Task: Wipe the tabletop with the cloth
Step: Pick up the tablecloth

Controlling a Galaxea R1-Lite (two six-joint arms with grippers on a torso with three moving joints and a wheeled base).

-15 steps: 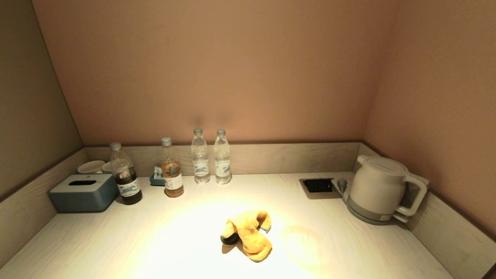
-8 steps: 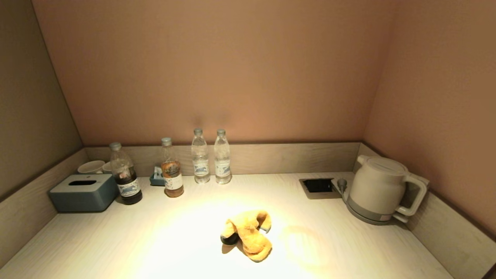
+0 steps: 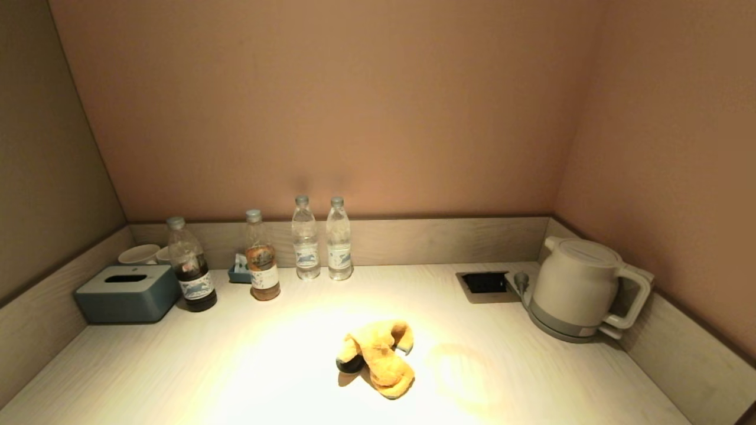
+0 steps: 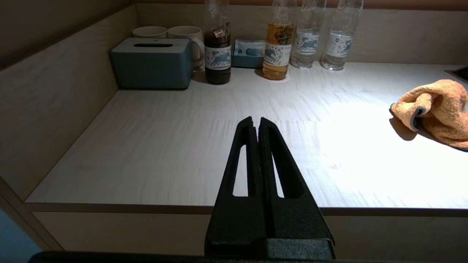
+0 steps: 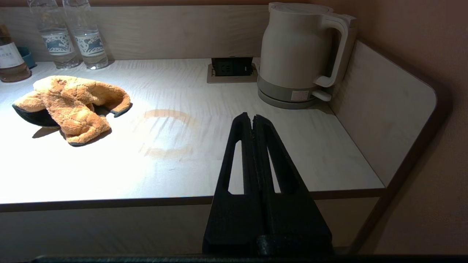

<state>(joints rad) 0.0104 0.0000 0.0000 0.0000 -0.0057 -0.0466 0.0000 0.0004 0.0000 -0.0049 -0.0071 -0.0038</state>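
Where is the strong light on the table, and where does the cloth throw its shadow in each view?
Head view: a bright pool of glare washes out the tabletop around the cloth, the corners dim. Left wrist view: the cloth has its dark shadow beside it, toward the closed left gripper. Right wrist view: shadow under the cloth's near edge, and a faint brown ring stain shows.

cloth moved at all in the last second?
No. The cloth lies crumpled in the same spot on the tabletop, same gap to the kettle.
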